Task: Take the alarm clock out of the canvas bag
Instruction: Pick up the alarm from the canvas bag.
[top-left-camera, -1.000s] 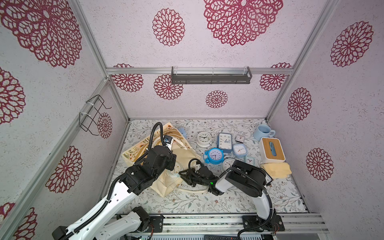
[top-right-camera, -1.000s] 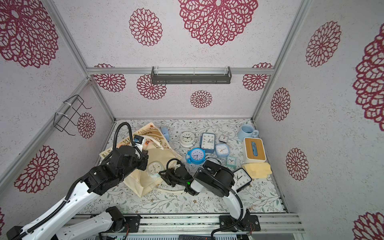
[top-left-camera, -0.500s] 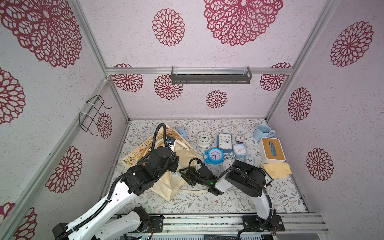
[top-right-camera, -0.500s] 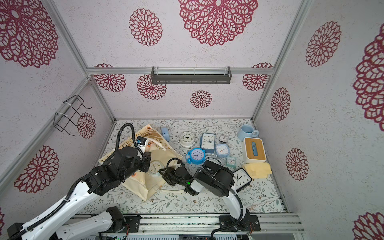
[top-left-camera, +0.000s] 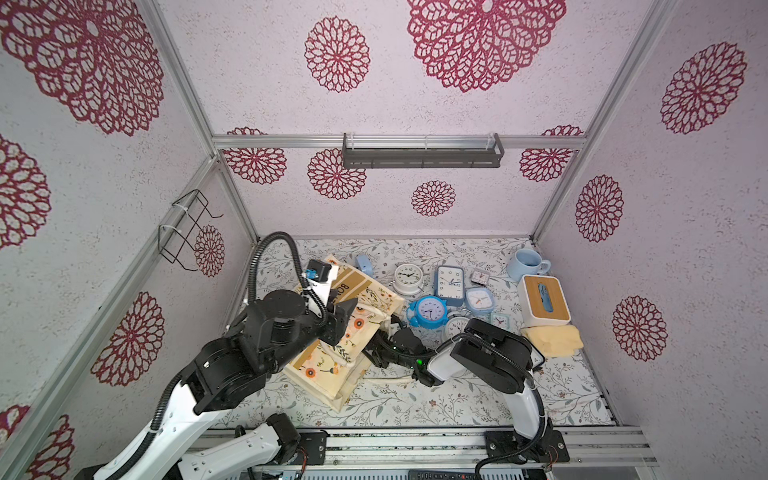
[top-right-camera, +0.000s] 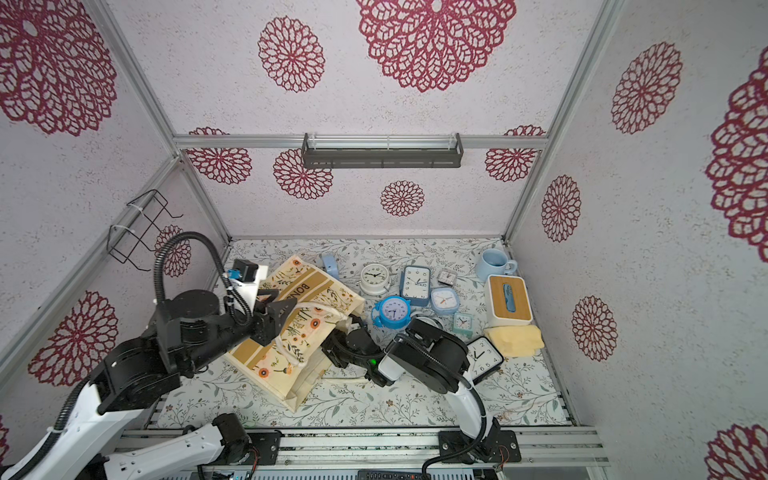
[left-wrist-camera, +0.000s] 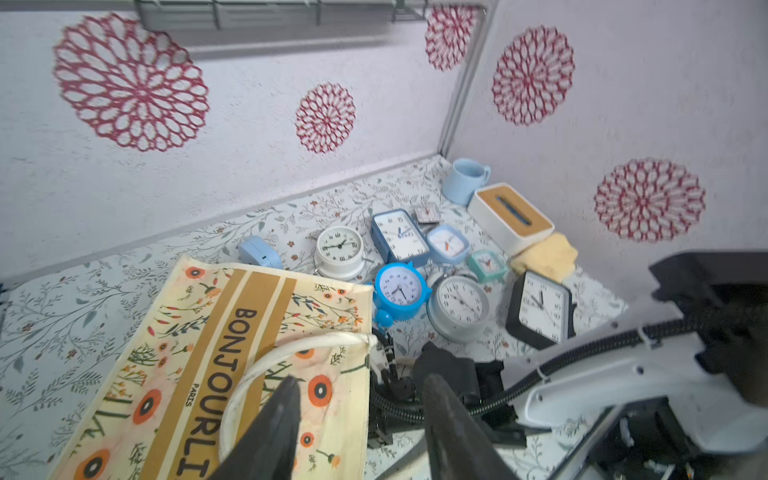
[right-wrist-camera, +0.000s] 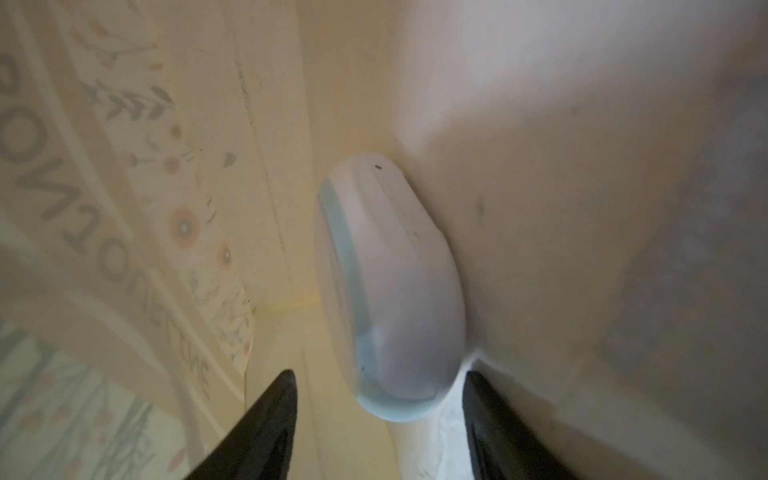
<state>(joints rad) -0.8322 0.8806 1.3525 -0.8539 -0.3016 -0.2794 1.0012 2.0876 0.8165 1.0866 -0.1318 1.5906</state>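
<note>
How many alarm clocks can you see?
10. Nine on the table near the canvas bag: pale blue, white round, blue rectangular, tiny grey, light blue square, teal, bright blue twin-bell, grey round, black square. Tenth clock inside the bag. More may be hidden.

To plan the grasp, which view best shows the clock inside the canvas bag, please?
Right wrist view: the pale clock sits at the open right tool. Other views show only the canvas bag's outside.

Overhead stereo; right wrist inside bag (right-wrist-camera: 582, 174)

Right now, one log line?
left pincer: open, over canvas bag | right pincer: open, inside bag | alarm clock: in bag
</note>
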